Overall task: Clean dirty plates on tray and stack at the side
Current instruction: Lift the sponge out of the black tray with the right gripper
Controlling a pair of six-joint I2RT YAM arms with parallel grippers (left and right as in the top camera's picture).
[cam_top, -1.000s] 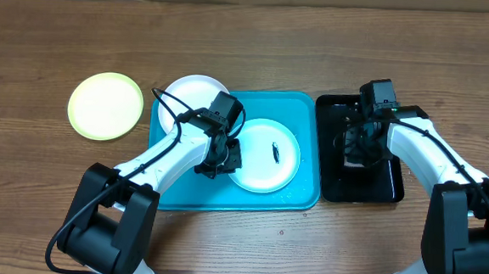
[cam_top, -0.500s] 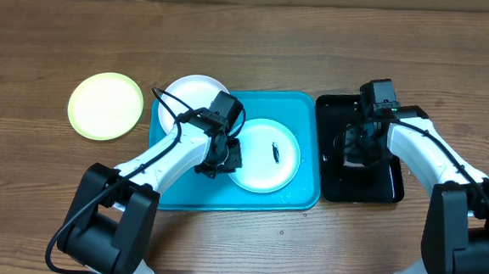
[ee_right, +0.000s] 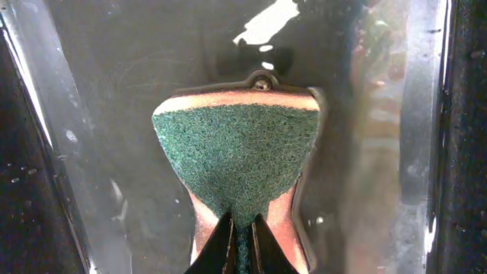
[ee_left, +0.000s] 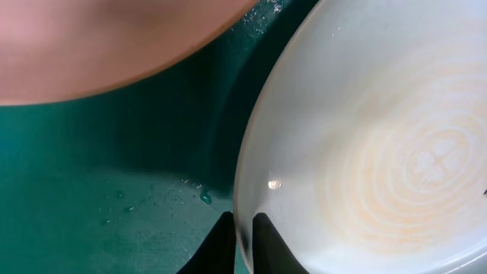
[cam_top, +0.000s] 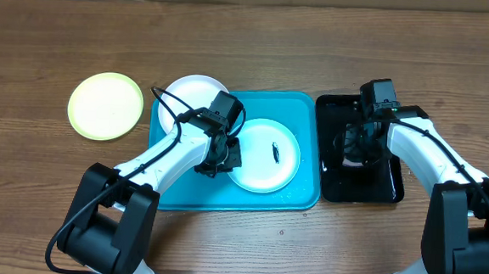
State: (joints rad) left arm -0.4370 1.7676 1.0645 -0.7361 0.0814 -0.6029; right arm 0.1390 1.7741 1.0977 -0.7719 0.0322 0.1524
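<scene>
At the front of the left wrist view, my left gripper [ee_left: 242, 234] is pinching the near rim of the white plate [ee_left: 380, 152], with the jaws nearly together and only the thin edge between them. That plate is lying on the wet turquoise tray [ee_left: 114, 190]. My right gripper [ee_right: 242, 232] is clamping tight on the narrow middle of a sponge [ee_right: 236, 144], its green scouring face showing, inside the glossy black tray [ee_right: 91, 114] just beside the turquoise one.

I am judging this to be the start of cleaning, with one gripper steadying the plate and the other collecting the scrubber. Next, the sponge is needing to clear both tray rims and land on the dark smear [cam_top: 275, 151] near the plate's middle.

Farther off, another white plate [cam_top: 183, 93] is overlapping the turquoise tray's far left corner, close to my left arm. Farthest left, the yellow-green plate [cam_top: 105, 105] is sitting on the wooden table [cam_top: 318, 39], well apart.
</scene>
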